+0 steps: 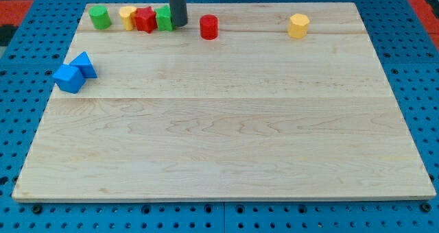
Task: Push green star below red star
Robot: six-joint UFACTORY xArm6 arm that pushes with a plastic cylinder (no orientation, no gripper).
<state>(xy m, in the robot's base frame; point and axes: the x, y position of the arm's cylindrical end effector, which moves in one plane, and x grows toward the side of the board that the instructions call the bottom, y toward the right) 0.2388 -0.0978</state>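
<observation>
The red star (145, 19) lies near the view's top left on the wooden board (226, 123). The green star (164, 18) sits right against its right side, partly hidden by my rod. My tip (179, 24) rests on the board touching the green star's right edge. A yellow block (127, 16) touches the red star's left side.
A green cylinder (100, 17) stands at the top left corner. A red cylinder (208, 27) is just right of my tip. A yellow hexagonal block (298, 25) is at the top right. Two blue blocks (75, 73) sit at the left edge.
</observation>
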